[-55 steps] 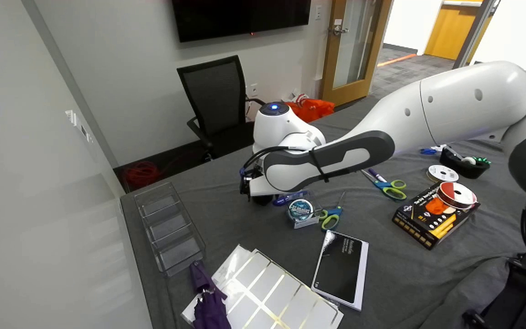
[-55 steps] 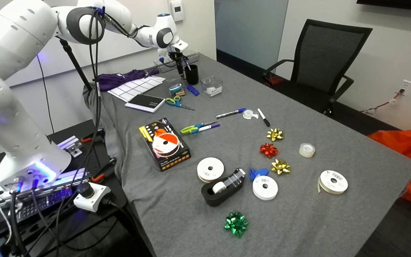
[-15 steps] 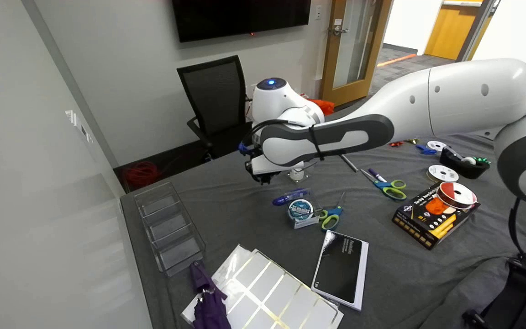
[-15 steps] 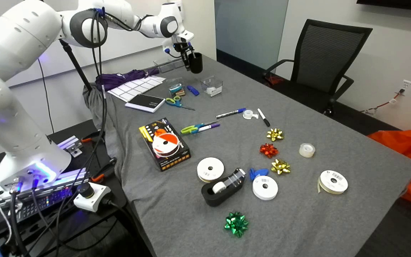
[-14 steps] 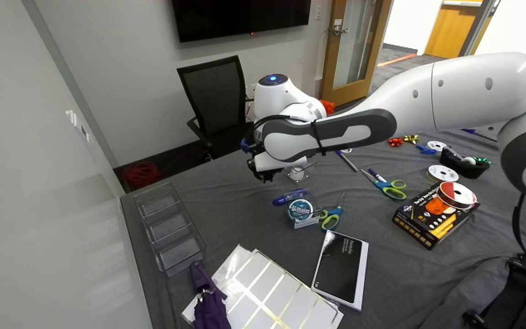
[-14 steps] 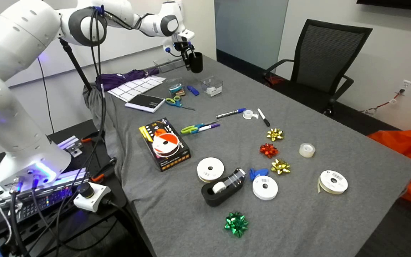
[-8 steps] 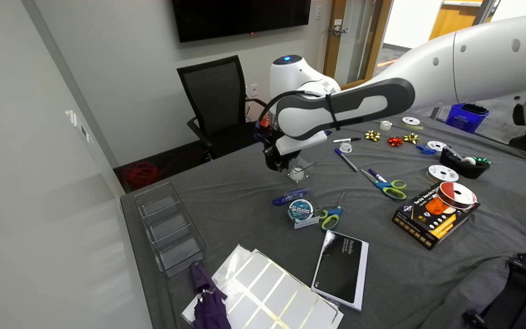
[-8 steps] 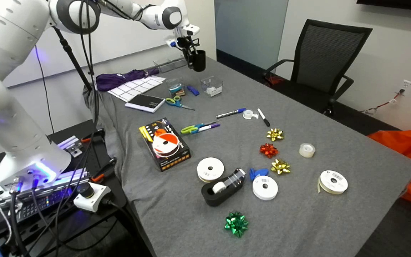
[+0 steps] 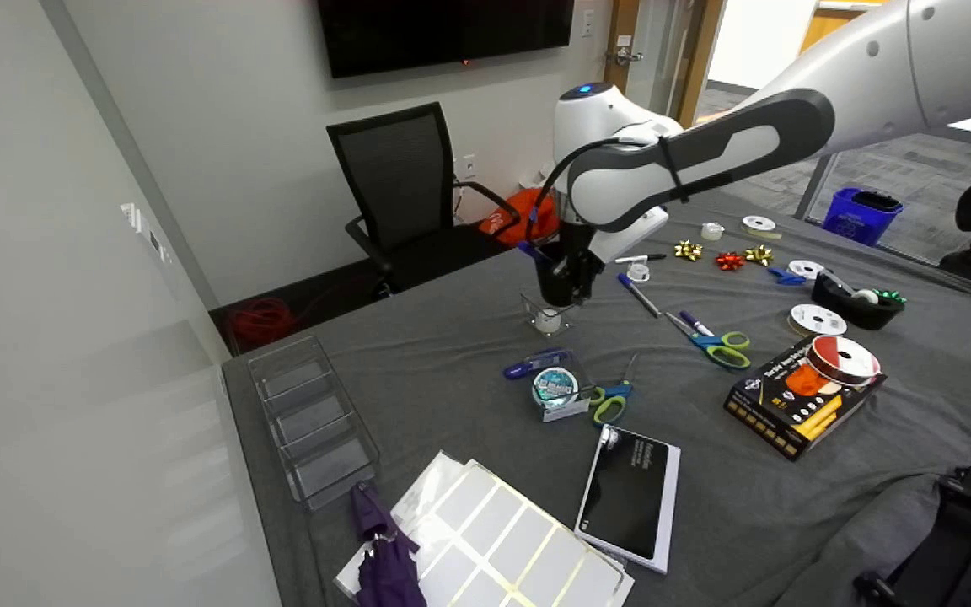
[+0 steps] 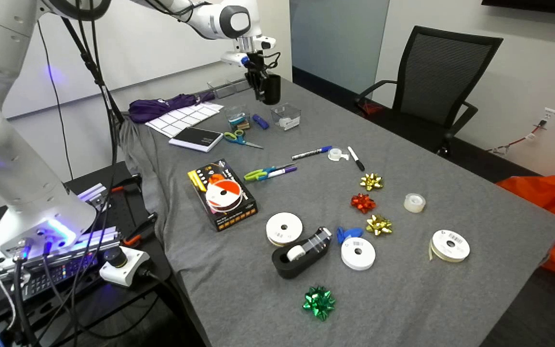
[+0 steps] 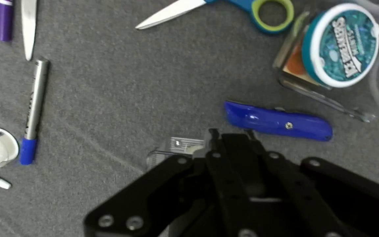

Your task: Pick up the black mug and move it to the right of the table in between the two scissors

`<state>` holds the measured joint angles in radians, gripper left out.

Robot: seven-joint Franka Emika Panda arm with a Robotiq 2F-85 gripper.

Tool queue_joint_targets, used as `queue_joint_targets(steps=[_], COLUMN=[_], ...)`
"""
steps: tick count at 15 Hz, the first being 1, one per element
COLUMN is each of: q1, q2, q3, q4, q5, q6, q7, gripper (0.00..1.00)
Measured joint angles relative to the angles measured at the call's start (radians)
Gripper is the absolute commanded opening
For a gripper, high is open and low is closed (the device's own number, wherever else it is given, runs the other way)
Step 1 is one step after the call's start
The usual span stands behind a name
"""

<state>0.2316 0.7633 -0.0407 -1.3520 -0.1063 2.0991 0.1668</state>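
The black two-finger gripper [image 11: 232, 135] is clamped on a small black cylindrical mug [image 10: 271, 90], holding it at one side. Whether the grip bears on the wall or the handle cannot be determined; the contact area is dark in every view. The mug is nearly upright and raised off the large table draped in grey cloth [image 10: 403, 299]. A clear plastic container [image 10: 296, 115] with a white item inside sits on the cloth near the mug; in the wrist view the gripper partly hides it.

Two slim metal-bladed cutting tools lie flat on the cloth, both apart from the mug. The blue-and-green-handled scissors [image 9: 618, 389] lie just beside a round teal mint tin with a white rim [image 9: 555, 386]. The second scissors, handles in the same colours [image 9: 707, 340], lie just beside a white marker with a purple cap [image 9: 698, 324]. A silver marker with a blue cap [image 11: 34, 102] lies near their blade tip.

A blue utility knife [image 11: 278, 121] lies near the tin. A flat black-and-orange box [image 9: 776, 405] bears a red-and-white ribbon spool [image 9: 844, 360].
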Motion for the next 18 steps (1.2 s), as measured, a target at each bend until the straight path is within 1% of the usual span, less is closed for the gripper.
queue_joint_targets(steps=[1,3,6,7,12,15,18], q1=[-0.010,-0.027,-0.033,-0.033,-0.038,-0.061,-0.091], q2=[-0.023,-0.056,-0.077,-0.078,-0.062,-0.040,-0.041], q3=[0.000,0.001,0.004,0.007,0.010,0.009,0.009], q4=[-0.039,-0.099,-0.130,-0.131,-0.137,-0.165,-0.200], q5=[-0.014,-0.026,-0.028,-0.028,-0.028,-0.032,-0.040], q6=[0.012,0.035,0.042,0.043,0.057,0.140,0.216], q7=[-0.026,-0.062,-0.075,-0.075,-0.075,-0.091,-0.141], gripper=[0.19,0.19,0.19,0.05,0.05,0.05,0.05])
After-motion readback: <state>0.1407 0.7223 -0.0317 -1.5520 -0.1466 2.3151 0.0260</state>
